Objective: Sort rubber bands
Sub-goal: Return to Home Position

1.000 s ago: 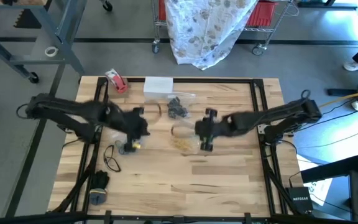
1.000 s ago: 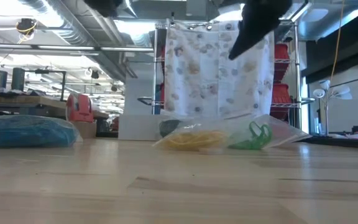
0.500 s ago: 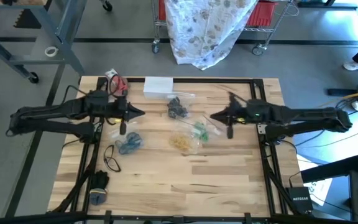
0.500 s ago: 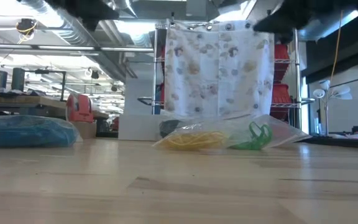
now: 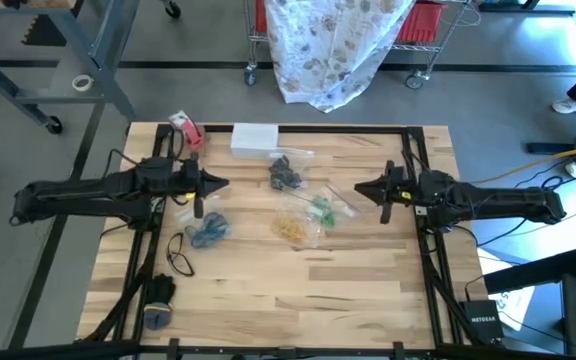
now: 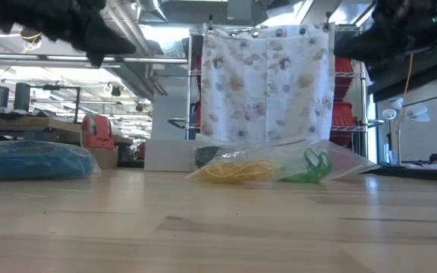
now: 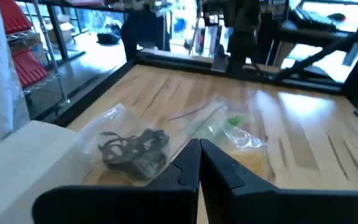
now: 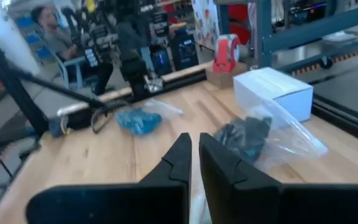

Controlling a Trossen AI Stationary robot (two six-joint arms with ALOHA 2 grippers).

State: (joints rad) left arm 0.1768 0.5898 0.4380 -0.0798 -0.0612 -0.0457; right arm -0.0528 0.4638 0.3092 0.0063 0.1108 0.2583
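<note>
Left gripper (image 5: 220,184) and right gripper (image 5: 360,190) hover empty, fingers pressed together: the rubber bands (image 5: 290,228) between their tips look bagged, finished.

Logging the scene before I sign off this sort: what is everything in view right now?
patterned cloth: one, white printed, hanging beyond the table.
white box: one, white, table edge nearest the cloth.
tape roll: one, red and white, left of the box.
black rubber bands: one bunch, black, clear bag, by the box.
green rubber bands: one bunch, green, bagged, table centre.
yellow rubber bands: one bunch, yellow, bagged, beside the green.
blue rubber bands: one bunch, blue, bagged, left of centre.
glasses: one pair, black, beside the blue bunch.
left gripper: fingers shut, above table's left.
right gripper: fingers shut, above table's right.
</note>
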